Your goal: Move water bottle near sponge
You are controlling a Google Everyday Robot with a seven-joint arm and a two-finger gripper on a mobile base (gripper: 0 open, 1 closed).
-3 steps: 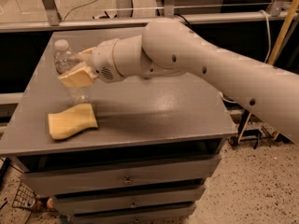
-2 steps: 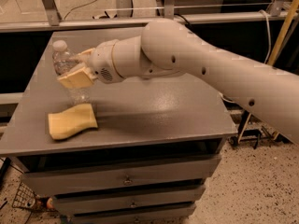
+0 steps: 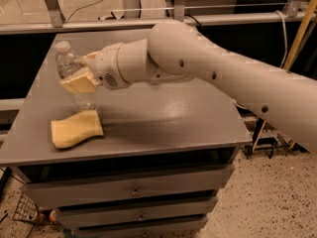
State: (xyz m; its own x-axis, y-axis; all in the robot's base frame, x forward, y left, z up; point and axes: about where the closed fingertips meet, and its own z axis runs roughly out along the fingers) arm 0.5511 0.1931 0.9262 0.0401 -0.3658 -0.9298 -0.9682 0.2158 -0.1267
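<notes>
The grey counter [image 3: 173, 118] fills mid-frame. At its left the claw [image 3: 77, 72] releases the upright water bottle [image 3: 67, 64], just above the sponge [image 3: 77, 129]. Best to finish opening, then back away gently.

moderately bright, even indoor light from above. the arm [image 3: 208, 68] casts a broad soft shadow across the grey table [image 3: 198, 133] toward the front edge. the gripper [image 3: 78, 71], opening around the water bottle [image 3: 66, 62] at the table's back left, is warmly lit. faint glints on the bottle. dark under the table.
</notes>
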